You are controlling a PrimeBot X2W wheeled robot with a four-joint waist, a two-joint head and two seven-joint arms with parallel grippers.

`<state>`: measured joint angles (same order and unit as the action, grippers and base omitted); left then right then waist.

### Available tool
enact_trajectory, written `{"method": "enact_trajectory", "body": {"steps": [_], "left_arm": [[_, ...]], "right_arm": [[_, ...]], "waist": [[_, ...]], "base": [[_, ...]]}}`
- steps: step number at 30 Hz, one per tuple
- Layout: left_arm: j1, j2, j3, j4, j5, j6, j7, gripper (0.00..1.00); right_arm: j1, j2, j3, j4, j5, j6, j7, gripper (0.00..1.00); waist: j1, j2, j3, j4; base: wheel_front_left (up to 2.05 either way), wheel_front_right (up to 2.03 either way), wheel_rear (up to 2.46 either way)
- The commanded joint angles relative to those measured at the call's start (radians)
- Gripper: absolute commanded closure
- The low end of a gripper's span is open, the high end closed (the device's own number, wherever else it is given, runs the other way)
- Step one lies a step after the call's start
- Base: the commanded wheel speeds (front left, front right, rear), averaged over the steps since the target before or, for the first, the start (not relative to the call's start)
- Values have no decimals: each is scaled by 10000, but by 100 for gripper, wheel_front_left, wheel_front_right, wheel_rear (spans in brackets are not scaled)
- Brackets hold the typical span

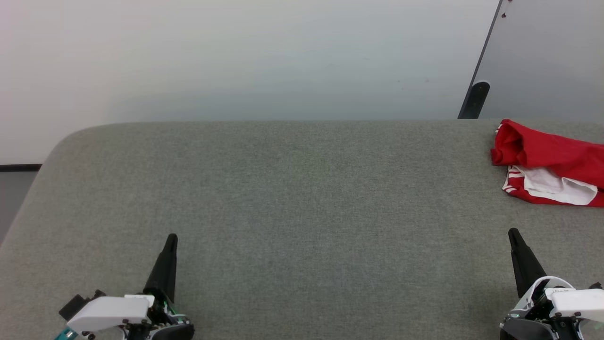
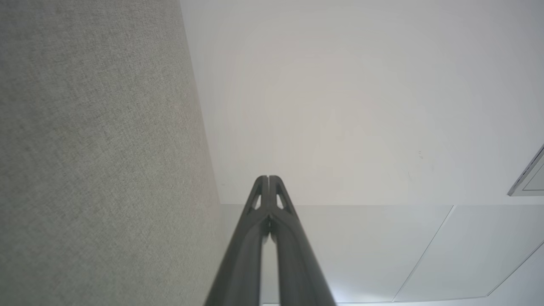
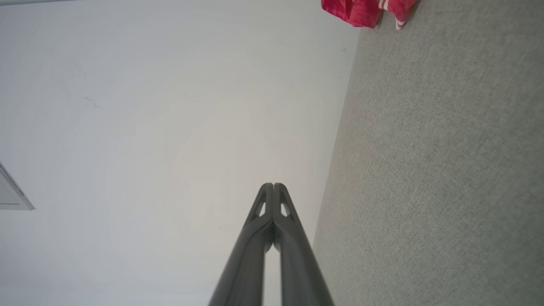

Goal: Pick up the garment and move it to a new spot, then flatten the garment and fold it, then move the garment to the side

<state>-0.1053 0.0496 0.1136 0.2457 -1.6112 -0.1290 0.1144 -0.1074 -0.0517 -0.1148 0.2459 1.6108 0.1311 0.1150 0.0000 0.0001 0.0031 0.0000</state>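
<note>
**Figure.** Head view with the two wrist views. The garment (image 1: 549, 163) lies at the far right of the grey cloth-covered table (image 1: 283, 198), near its back edge and partly cut off by the picture's right border. We see it as a loose red bundle, with a white panel and red-white striped trim showing at the front. No letters or numbers face us.

The left gripper (image 1: 171, 240) sits at the lower left and the right gripper (image 1: 514, 234) at the lower right, both raised well over the table and well apart from each other. The right one is nearer the garment but clear of it. In each wrist view the two dark fingers meet at their tips, so we read both hands as closed and holding nothing.

We judge that this arrangement fits two stages. Either a rumpled jersey waits at the table's edge to be carried to a working spot, or a jersey already folded, if roughly, has been set aside. The pictures do not settle which, so we name no step.

For handling in either case, we judge the fabric thin and limp. A pinch on a single layer would likely drag the bundle open rather than lift it whole. The striped trim and the seams look like the firmest places to hold.
</note>
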Motion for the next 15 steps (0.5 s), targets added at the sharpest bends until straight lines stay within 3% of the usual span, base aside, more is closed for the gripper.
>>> {"method": "enact_trajectory", "body": {"steps": [1,15], "left_arm": [[-80,-6,23,-13,-30,-32,32,100],[-80,-6,19,-15,-31,-32,31,100]], "right_arm": [[-36,33,-4,-21,38,-7,21,100],[-36,31,-3,-21,39,-7,20,100]], "waist": [[0,-1,0,0],[0,-1,0,0]], "base": [[0,0,0],[0,0,0]]}}
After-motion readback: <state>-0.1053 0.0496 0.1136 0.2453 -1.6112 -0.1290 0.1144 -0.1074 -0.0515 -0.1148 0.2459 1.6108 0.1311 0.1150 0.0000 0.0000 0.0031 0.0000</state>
